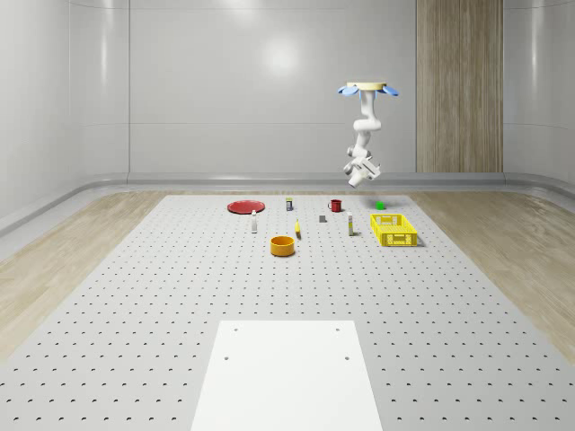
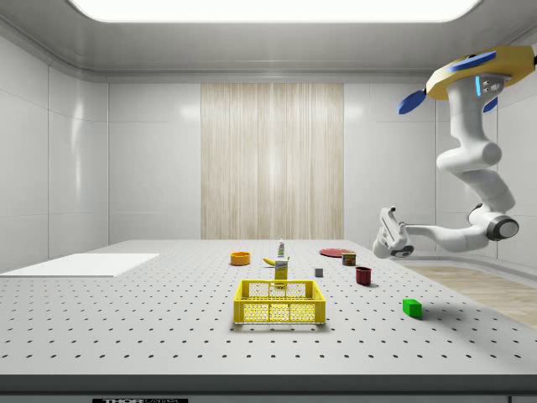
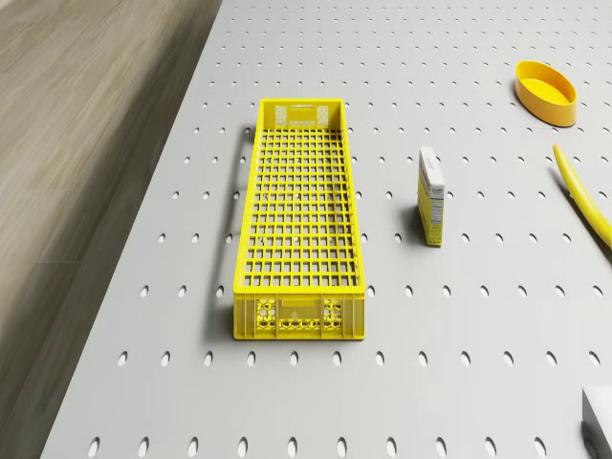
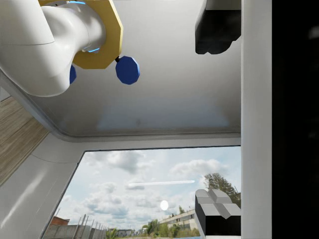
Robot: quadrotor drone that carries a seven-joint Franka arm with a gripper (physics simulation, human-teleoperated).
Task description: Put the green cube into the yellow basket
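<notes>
Green cube point(image 2: 411, 307) resting flat on the perforated worktop point(image 2: 126, 327), equal-sided, so no long axis; well apart from the yellow basket point(image 2: 279, 302), toward the side view's right. Basket's long axis running along the worktop's wood-floor edge in the drone view, with a small carton point(image 3: 431, 195) upright beside it. Pincer point(image 2: 388, 228) well above the cube, 2 fingers point(image 4: 217, 218) spread, pinching nothing. Drone point(image 2: 478, 74) hovering high, above the cube's end of the worktop.

The whole-scene view looks from high and far down the pegboard table point(image 1: 180, 296); the side view sits low at its edge. Both share the yellow basket point(image 1: 393, 230), which the drone view sees closely from above. The wrist view faces up toward the ceiling and a window.
</notes>
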